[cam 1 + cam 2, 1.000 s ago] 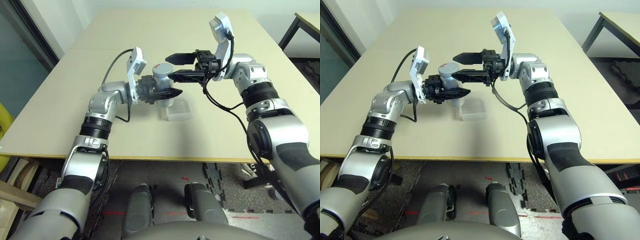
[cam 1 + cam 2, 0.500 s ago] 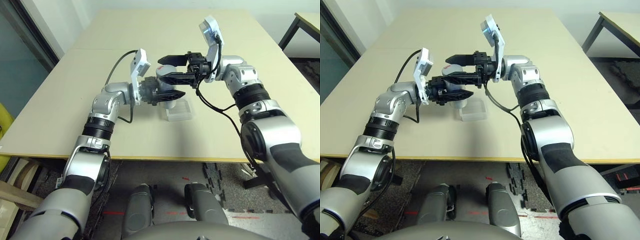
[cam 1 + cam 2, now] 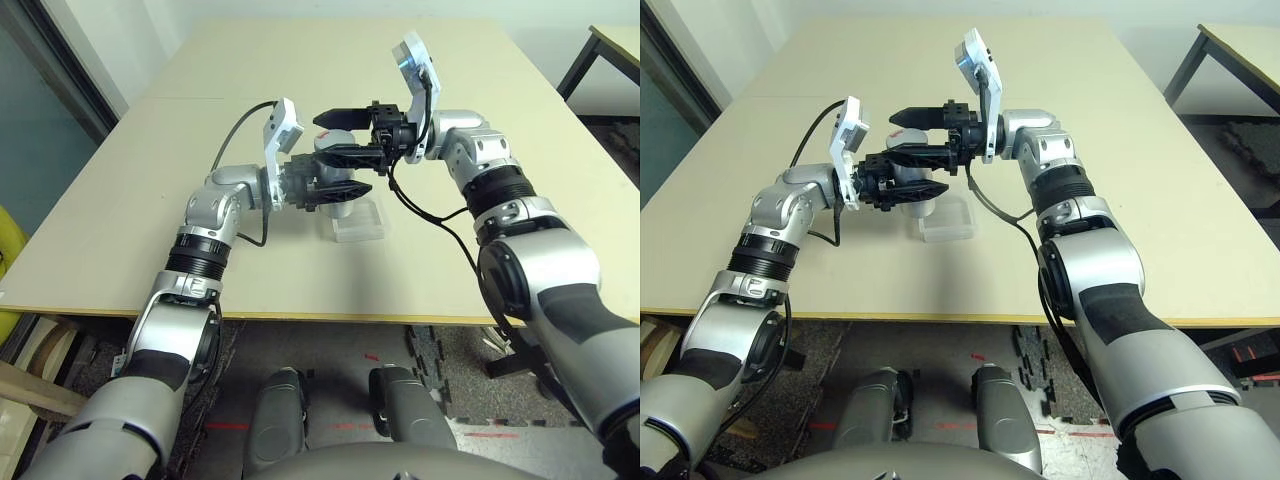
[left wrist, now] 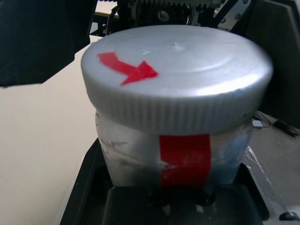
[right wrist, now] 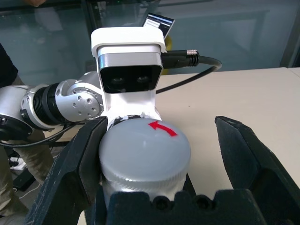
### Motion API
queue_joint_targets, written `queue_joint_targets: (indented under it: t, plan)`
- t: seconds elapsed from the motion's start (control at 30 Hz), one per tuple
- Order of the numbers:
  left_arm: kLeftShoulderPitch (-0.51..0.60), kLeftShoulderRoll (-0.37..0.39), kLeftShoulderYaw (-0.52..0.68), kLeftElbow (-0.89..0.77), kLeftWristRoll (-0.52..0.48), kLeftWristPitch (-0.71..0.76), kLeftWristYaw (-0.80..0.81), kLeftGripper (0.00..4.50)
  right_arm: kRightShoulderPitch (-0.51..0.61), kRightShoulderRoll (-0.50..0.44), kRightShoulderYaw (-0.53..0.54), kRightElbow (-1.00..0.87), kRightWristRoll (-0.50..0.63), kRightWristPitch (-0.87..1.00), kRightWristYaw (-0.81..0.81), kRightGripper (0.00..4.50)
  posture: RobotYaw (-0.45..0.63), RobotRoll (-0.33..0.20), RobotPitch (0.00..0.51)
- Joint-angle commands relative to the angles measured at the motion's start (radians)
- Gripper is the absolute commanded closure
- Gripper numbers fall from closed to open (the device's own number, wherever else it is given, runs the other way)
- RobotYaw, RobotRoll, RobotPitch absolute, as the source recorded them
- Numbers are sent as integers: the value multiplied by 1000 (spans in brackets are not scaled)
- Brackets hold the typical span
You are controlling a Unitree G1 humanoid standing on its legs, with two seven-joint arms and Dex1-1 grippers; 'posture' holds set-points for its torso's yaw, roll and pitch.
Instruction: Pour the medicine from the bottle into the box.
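Beige table, clear box just beside and below the bottle. Left gripper clamped on bottle body, held upright above the table. Right gripper now spread wide around the grey cap; earlier already close to it. Means uncapping next, pour not begun.

Beige table; perhaps glass wall left.
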Motion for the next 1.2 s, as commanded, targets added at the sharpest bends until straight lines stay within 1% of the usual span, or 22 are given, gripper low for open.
queue_joint_targets:
  t: [0.03,0.23,0.5,0.67,0.77,0.87,1.03,1.2]
  plan:
    - [2,11,0,-26,-6,-3,-27,1843,-7,-45,-20,26,-9,-4,-10,0,-162,0,74]
    - [4,18,5,-26,-6,-1,-25,1843,0,-89,-27,39,-8,-1,5,0,-164,0,76]
    - [0,20,8,-13,-1,-6,-27,1843,9,-121,-45,60,-3,2,15,0,-165,0,77]
    - [-6,23,13,4,4,-14,-28,1843,10,-139,-51,51,9,35,81,0,-167,0,78]
    - [-11,23,15,15,6,-17,-28,1843,15,-143,-42,22,21,67,142,0,-168,0,78]
    - [-13,24,14,21,6,-20,-30,1843,43,-151,21,-61,72,122,152,0,-171,0,78]
    - [-13,22,10,21,6,-21,-32,1843,62,-142,45,-118,93,147,152,0,-173,0,75]
    - [-17,13,3,19,7,-22,-32,1843,57,-108,42,-121,77,129,150,0,-173,0,72]
